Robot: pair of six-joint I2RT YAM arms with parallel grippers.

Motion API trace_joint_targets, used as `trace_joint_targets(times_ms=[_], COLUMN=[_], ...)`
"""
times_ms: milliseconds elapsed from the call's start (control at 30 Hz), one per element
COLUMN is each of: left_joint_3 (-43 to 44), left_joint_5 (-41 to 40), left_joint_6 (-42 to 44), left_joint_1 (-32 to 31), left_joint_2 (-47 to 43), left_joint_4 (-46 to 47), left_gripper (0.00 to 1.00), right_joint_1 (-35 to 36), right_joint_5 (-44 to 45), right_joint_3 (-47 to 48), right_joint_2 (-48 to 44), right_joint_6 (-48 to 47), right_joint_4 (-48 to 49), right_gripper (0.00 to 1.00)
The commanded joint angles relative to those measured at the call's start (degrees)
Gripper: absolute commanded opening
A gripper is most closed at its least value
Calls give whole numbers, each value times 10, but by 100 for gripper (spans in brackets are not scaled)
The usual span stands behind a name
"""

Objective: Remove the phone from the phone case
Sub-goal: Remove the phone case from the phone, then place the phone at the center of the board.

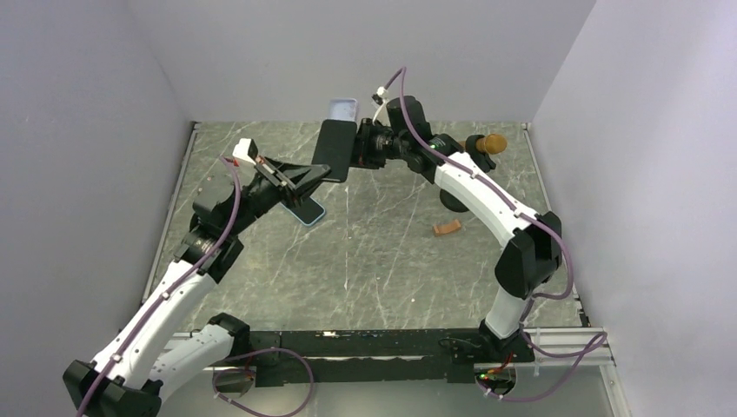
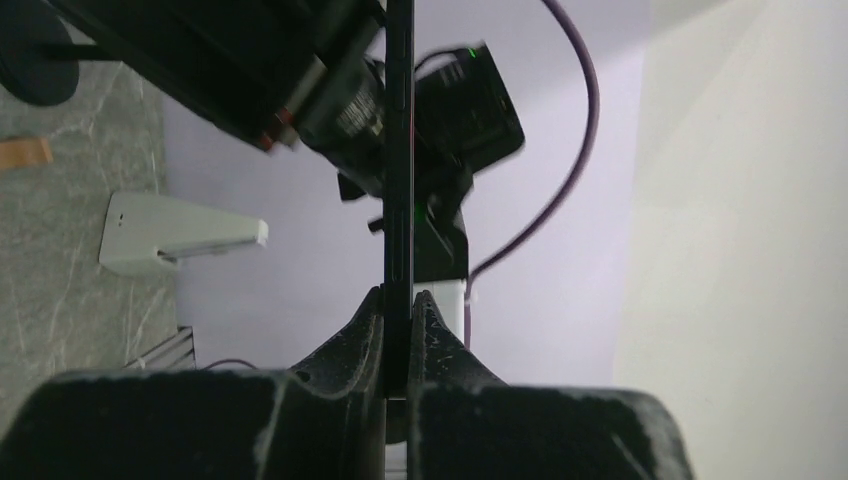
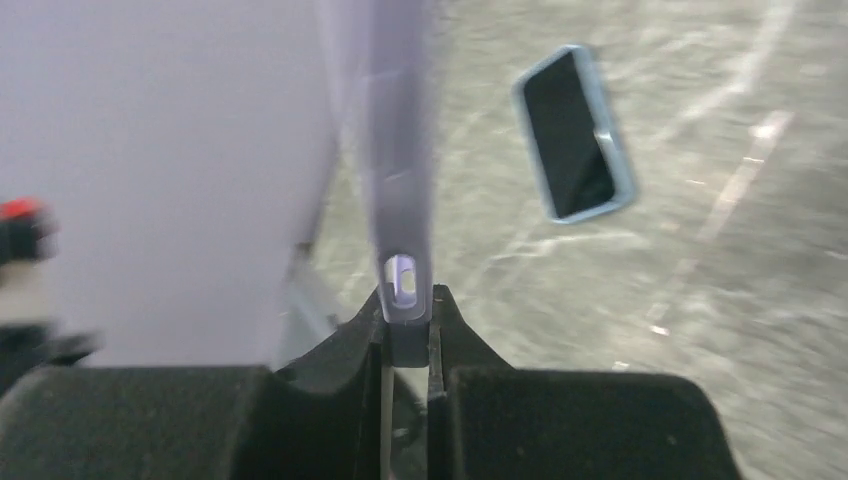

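From above, the black phone (image 1: 335, 149) hangs in the air over the far part of the table (image 1: 391, 261), its dark face turned toward the camera. The left gripper (image 1: 323, 172) reaches in from the lower left and pinches the phone's lower edge. The pale phone case (image 1: 341, 110) sticks out just above and behind the phone's top. The right gripper (image 1: 355, 143) comes in from the right, close beside the phone. Whether phone and case touch cannot be told here. A second phone (image 1: 306, 211) in a blue case lies flat on the table under the left arm, and an orange scrap (image 1: 447, 228) lies well apart to the right.

In the left wrist view, the phone (image 2: 399, 190) is seen edge-on as a thin dark upright strip. The left gripper (image 2: 398, 310) is clamped on its lower end, both fingers (image 2: 365, 335) pressing its sides.

In the right wrist view, which is blurred, the phone case (image 3: 400, 180) stands edge-on as a pale lilac strip. The right gripper (image 3: 405, 305) is closed tight on its near end. The second phone (image 3: 573, 135) lies on the table (image 3: 720, 300) beyond.
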Motion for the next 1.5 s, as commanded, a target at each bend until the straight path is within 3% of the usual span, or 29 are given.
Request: trace_joint_targets(times_ms=[0, 100, 267, 367, 433, 600, 767, 933, 1033, 1267, 1467], left_joint_3=[1, 14, 88, 102, 80, 4, 29, 57, 143, 235, 294], left_joint_5=[3, -18, -58, -95, -98, 23, -39, 83, 156, 190, 67], left_joint_6=[6, 83, 283, 366, 392, 428, 538, 610, 748, 868, 883], left_joint_1=[-7, 2, 28, 50, 90, 253, 307, 432, 499, 539, 540], left_joint_2=[-49, -66, -45, -23, -14, 38, 138, 261, 356, 507, 608], left_joint_4=[-8, -98, -308, -377, -385, -282, -272, -257, -321, -432, -534], left_gripper=[0, 0, 0, 0, 0, 0, 0, 0, 0, 0, 6], right_joint_1=[-11, -11, -9, -9, -8, -1, -2, -1, -1, -1, -2], right_joint_5=[119, 96, 34, 14, -13, -59, -67, -103, -118, -175, -186], right_joint_3=[15, -12, -92, -157, -189, -241, -261, -267, -272, -277, -300], right_joint_2=[17, 11, -44, -93, -119, -162, -176, -179, -181, -164, -175], right_joint_6=[-117, -158, -240, -262, -264, -275, -285, -297, -317, -366, -364], right_joint_4=[-119, -134, -172, -183, -185, -188, -189, -195, -204, -230, -230], right_gripper=[0, 0, 0, 0, 0, 0, 0, 0, 0, 0, 0])
